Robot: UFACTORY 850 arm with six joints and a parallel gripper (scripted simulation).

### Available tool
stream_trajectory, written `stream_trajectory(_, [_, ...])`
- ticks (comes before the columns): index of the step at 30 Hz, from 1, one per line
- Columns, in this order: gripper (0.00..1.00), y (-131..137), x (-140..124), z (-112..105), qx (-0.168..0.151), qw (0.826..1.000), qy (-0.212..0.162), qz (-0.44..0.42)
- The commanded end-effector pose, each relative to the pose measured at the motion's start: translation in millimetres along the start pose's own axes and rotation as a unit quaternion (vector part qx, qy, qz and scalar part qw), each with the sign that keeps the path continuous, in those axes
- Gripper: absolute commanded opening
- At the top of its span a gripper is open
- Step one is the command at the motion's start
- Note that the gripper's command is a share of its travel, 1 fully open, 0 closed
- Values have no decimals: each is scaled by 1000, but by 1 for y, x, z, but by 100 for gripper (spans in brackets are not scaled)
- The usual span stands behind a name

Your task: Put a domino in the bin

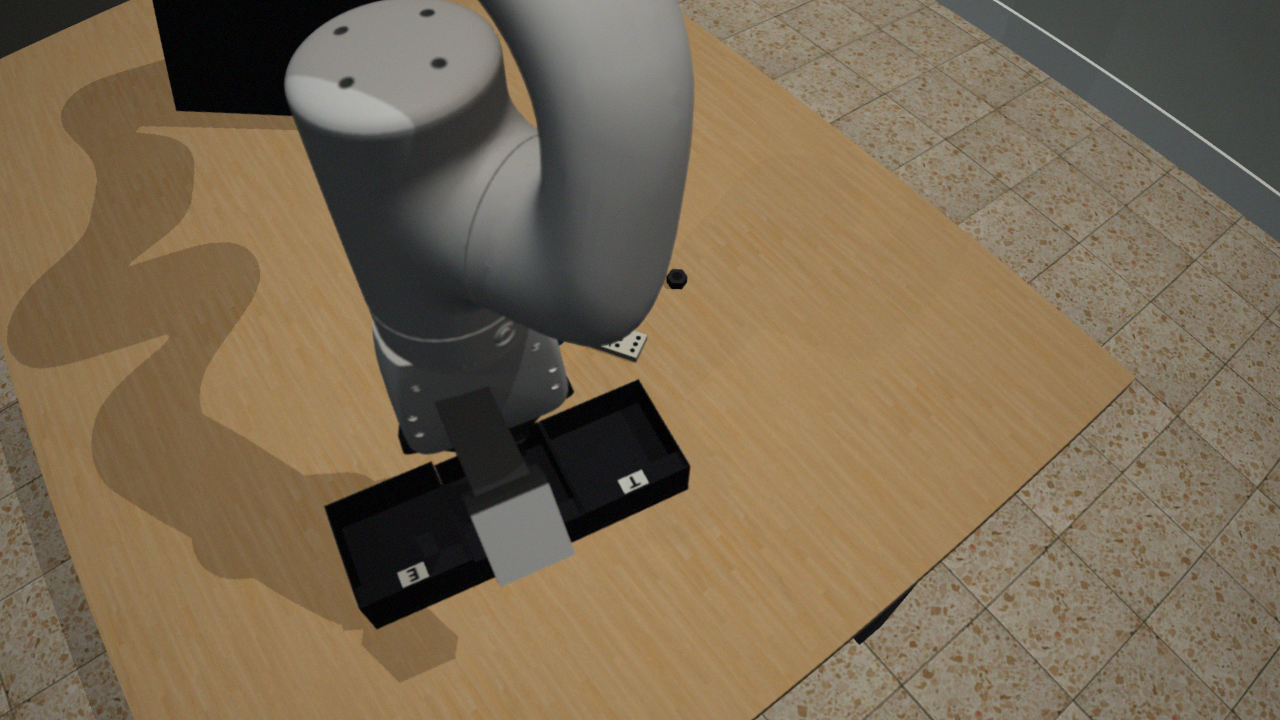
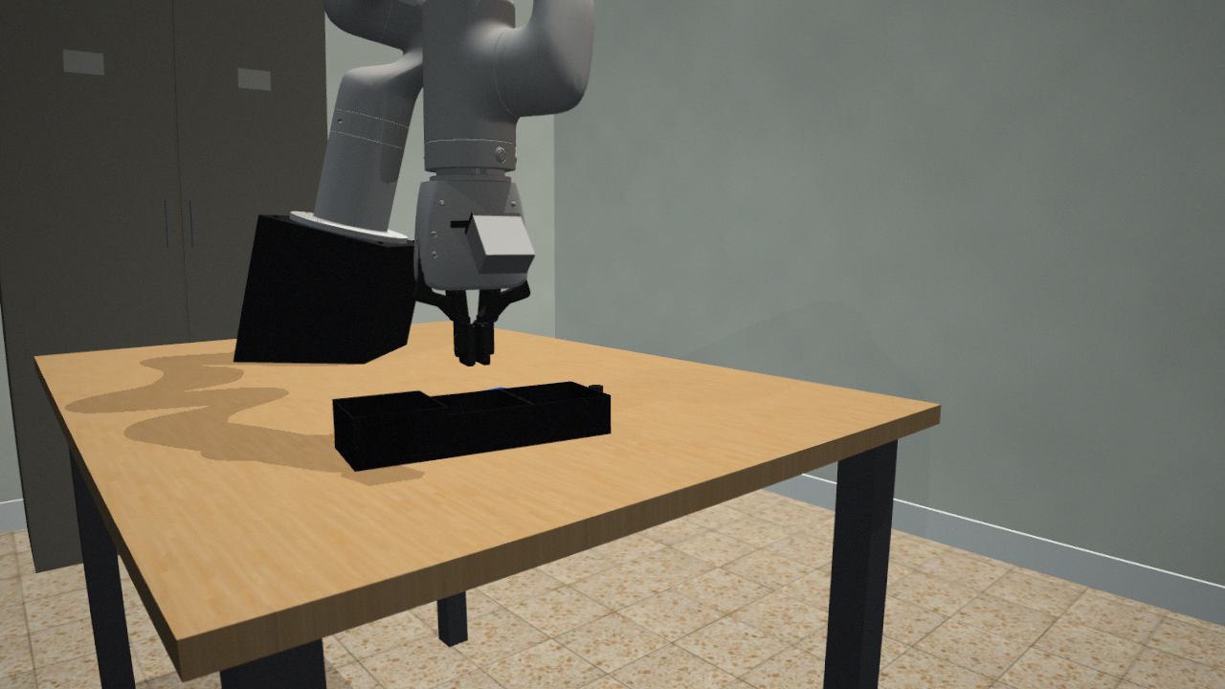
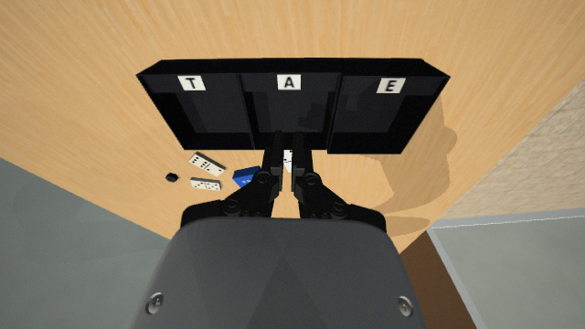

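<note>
arm (image 1: 501, 170) over bins | E bin (image 1: 393, 546) | T bin (image 1: 617, 443) | domino (image 1: 626, 345) part-hid

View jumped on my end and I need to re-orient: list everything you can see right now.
Bin row: one, black, three compartments marked T, A, E, on the table; nothing seen inside.
Dominoes: three, white with black pips, on the table beside the bins' unlabelled side; two near T, one mostly hidden behind the fingers.
Box: one, blue, between the dominoes.
Nut: one, black, beyond the two dominoes.
Table: one, light wood, dark legs.
Cabinet: one, grey-brown, behind the table.
Pedestal: one, black, at the table's back.
Arm: one, grey.
Gripper: one, black, slightly open and holding nothing, above compartment A.
</note>
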State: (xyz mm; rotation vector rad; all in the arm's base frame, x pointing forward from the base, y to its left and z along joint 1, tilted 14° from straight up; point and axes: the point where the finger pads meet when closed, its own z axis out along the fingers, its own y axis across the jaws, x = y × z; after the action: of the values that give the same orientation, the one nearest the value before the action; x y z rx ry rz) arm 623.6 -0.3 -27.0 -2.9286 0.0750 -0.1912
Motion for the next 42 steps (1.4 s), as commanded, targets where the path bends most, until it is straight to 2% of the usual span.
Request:
stream_trajectory(1, [7, -3, 1, -1, 0, 1000, 1, 0])
stream_trajectory(8, [7, -3, 1, 10, 0, 1000, 1, 0])
stream_trajectory(28, [7, -3, 1, 58, 0, 1000, 1, 0])
stream_trajectory(42, [7, -3, 1, 59, 0, 1000, 1, 0])
